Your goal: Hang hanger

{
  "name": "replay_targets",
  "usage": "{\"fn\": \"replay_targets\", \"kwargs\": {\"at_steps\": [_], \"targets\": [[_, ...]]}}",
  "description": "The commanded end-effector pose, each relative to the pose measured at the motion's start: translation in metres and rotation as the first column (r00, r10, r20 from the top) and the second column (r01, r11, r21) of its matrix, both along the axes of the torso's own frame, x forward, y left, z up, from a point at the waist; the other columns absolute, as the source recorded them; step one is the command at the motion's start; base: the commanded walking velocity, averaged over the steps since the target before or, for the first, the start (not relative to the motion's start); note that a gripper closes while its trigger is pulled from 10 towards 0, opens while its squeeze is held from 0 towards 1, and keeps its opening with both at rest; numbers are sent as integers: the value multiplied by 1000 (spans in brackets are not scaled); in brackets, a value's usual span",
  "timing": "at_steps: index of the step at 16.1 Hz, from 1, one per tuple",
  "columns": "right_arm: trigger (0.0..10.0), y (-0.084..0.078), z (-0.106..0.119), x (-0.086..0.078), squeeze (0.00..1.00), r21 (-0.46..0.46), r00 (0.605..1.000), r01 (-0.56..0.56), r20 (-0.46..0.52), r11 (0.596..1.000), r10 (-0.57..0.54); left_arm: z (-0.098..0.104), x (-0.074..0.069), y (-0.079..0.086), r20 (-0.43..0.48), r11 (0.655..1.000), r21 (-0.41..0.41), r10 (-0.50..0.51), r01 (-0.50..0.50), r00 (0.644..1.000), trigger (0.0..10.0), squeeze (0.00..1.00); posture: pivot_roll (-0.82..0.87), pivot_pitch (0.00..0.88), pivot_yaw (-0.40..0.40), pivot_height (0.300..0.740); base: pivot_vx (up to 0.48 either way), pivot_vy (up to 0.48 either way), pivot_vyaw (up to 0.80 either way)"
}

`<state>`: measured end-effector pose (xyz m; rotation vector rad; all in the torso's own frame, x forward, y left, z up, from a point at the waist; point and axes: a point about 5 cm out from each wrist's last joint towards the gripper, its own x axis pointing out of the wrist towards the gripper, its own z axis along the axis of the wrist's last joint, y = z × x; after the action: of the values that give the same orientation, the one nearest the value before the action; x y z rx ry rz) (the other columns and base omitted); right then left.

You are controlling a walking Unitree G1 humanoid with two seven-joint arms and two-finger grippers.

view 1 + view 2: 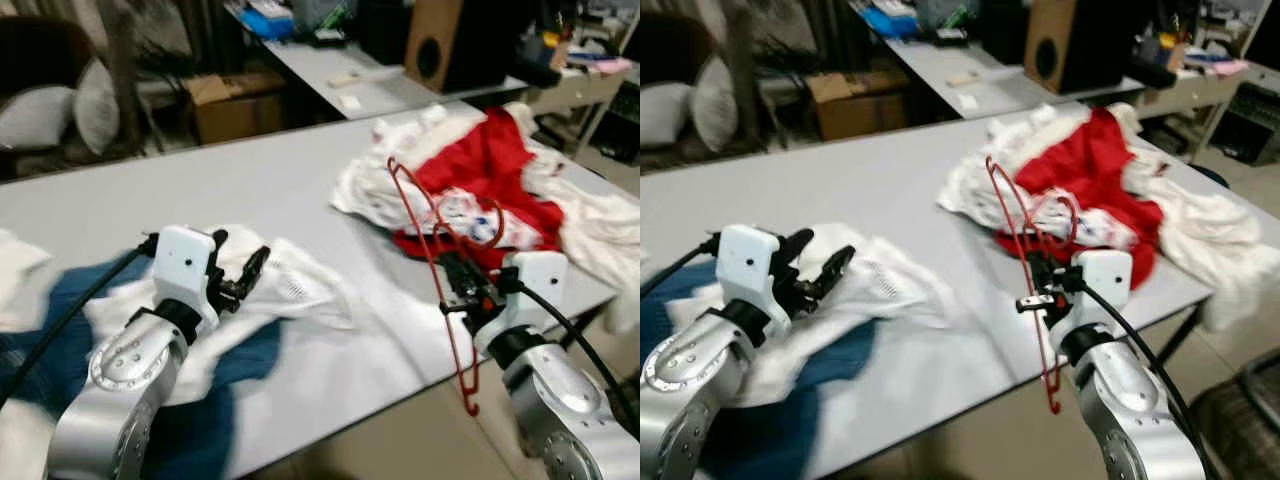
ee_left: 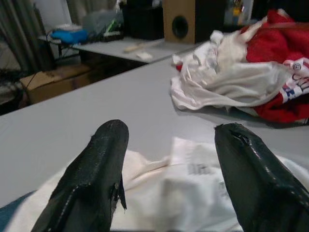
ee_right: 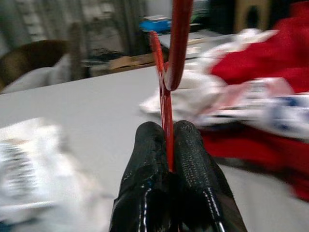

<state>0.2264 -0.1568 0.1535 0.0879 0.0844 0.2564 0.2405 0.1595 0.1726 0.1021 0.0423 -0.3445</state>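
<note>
The red hanger (image 1: 432, 262) stands nearly upright over the near right part of the grey table (image 1: 250, 190), its long wire running from a bend high over the tabletop down past the near edge, where its lower end hangs below the table. The right gripper (image 3: 169, 145) pinches the hanger by its neck, next to the hook, the two black fingers (image 3: 145, 159) pressed together with the red rod squeezed between them. Just behind the hanger, on the far right of the table, lies a heap of red and white clothes (image 1: 500, 180), some of it spilling over the right edge.

On the near left, the left gripper (image 1: 240, 270) hovers low over a white garment (image 1: 290, 285) spread on the table, its fingers (image 2: 91, 174) spread wide apart with nothing between them. Blue cloth (image 1: 60, 310) lies under and beside the white garment.

Beyond the table stand a second table (image 1: 340, 70) with small items, a brown speaker box (image 1: 440, 45), a cardboard box (image 1: 235, 100), and white cushions (image 1: 60, 110) at the far left.
</note>
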Motion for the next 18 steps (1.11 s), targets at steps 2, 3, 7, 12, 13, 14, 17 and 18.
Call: {"fn": "replay_targets", "kwargs": {"at_steps": [2,3,7,12,13,14,17,18], "targets": [[10000,11,3,1,0,7,995,-101,-8,995,102,-4,-4,7,-12,999,23,39,-38,999,10000,0,-20,0,-51,740,0,399,0],[10000,13,2,1,0,15,993,-114,-14,993,115,-4,-5,8,-12,999,22,45,-44,999,10000,0,-17,0,-57,740,0,398,0],[10000,14,4,1,0,-16,994,-108,16,994,109,-5,-5,7,-2,997,60,46,-46,999,10000,0,-24,0,-62,740,0,-240,0],[10000,11,1,-2,0,52,995,-96,-26,994,97,-9,-6,6,-25,999,3,48,-48,999,10000,0,-32,0,-57,740,0,-288,0],[10000,10,0,-3,0,45,996,-87,-29,995,88,-8,-6,6,-23,999,6,49,-49,999,10000,0,-32,0,-57,740,0,0,0],[10000,11,-1,-3,0,66,995,-93,-37,994,95,-8,-6,6,-22,999,13,47,-46,999,10000,0,-32,0,-57,740,0,322,0],[10000,4,1,0,0,27,999,-33,-11,999,34,-8,-7,4,-20,999,12,37,-37,999,10000,0,-32,0,-60,740,0,337,0],[10000,3,0,0,0,13,999,-34,-11,999,34,-8,-7,4,-19,999,10,39,-39,999,10000,0,-30,0,-62,740,0,304,0]]}}
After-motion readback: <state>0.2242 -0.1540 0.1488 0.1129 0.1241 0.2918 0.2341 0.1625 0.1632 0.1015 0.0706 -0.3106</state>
